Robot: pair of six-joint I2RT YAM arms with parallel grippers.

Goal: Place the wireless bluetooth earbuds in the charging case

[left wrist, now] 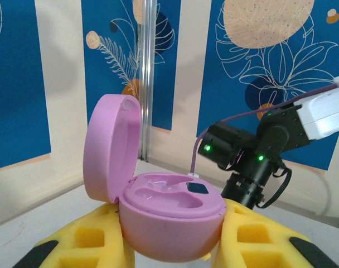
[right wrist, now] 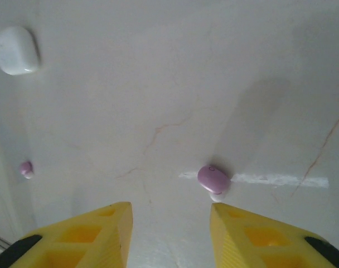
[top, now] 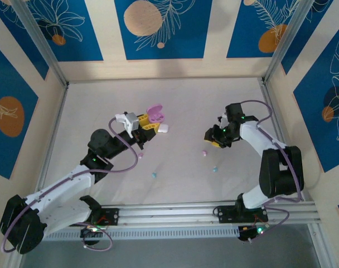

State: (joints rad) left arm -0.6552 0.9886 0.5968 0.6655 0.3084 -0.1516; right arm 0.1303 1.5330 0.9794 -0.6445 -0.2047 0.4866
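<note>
On table (top: 175, 187), two teal earbuds (top: 215, 168) (top: 154, 174)

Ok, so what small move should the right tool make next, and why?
Probably nudge the right tool sideways and forward until its open fingers straddle the nearer pink earbud. That bud lies on the table just off one fingertip, not in the gap, and the left tool holds the pink case open, its wells apparently empty.

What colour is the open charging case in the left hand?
Pink. The charging case shows best in the left wrist view.
</note>
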